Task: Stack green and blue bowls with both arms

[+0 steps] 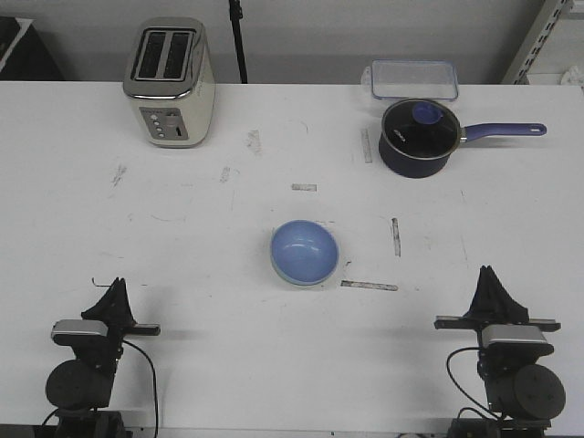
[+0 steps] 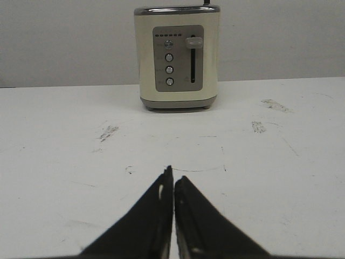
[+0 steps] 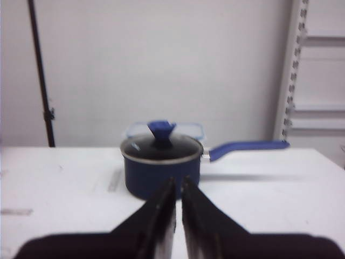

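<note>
A light blue bowl (image 1: 305, 252) sits upright at the centre of the white table (image 1: 210, 237), a pale green rim edging its lower side. Well apart at the near edge, the left gripper (image 1: 116, 290) and right gripper (image 1: 489, 278) are above the table with fingers pressed together, holding nothing. Beyond stand a cream toaster (image 1: 171, 82), a lidded navy saucepan (image 1: 419, 137) and a clear container (image 1: 413, 79).

We see a white table (image 1: 182, 246): blue bowl (image 1: 305, 252) centre, toaster (image 1: 171, 82) at eleven o'clock, saucepan (image 1: 418, 137) and clear container (image 1: 413, 79) at one.
</note>
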